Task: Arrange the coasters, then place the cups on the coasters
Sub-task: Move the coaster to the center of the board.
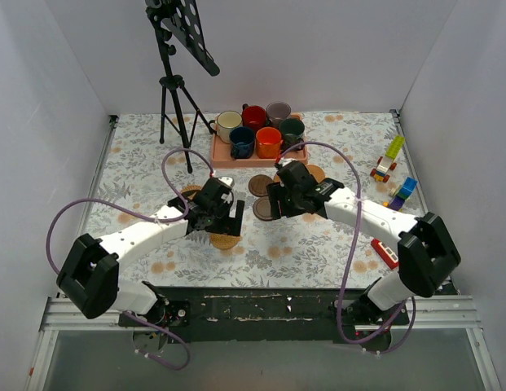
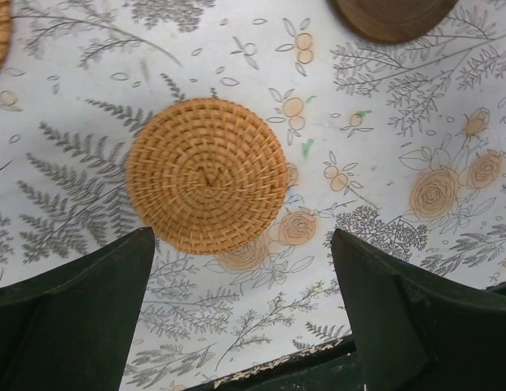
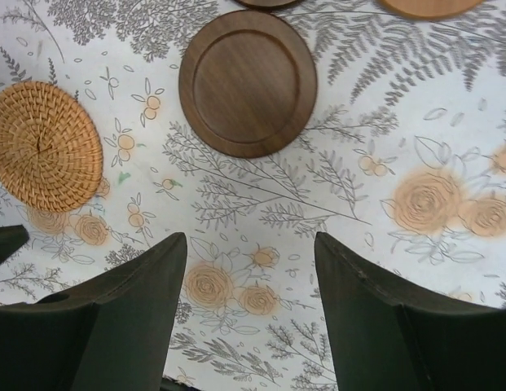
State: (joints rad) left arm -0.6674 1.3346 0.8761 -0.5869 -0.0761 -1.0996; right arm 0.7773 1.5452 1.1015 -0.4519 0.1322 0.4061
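Several cups stand on a pink tray [image 1: 223,158] at the back: cream [image 1: 229,125], red [image 1: 254,116], grey-lilac [image 1: 279,111], navy [image 1: 242,142], orange [image 1: 269,142] and dark green [image 1: 292,130]. My left gripper [image 1: 215,212] [image 2: 243,236] is open and empty above the cloth, with a woven coaster [image 2: 206,173] [image 1: 226,241] lying just ahead of its fingertips. My right gripper [image 1: 279,199] [image 3: 251,238] is also open and empty. A dark brown coaster [image 3: 247,81] [image 1: 263,208] lies flat beyond it. The woven coaster [image 3: 45,147] shows at the left of the right wrist view.
Another dark brown coaster [image 1: 260,185], a tan one [image 1: 316,173] partly behind the right arm and a woven one [image 1: 190,192] lie mid-table. A black tripod [image 1: 178,98] stands back left. Toy blocks [image 1: 391,159] and a red block [image 1: 385,252] lie at the right.
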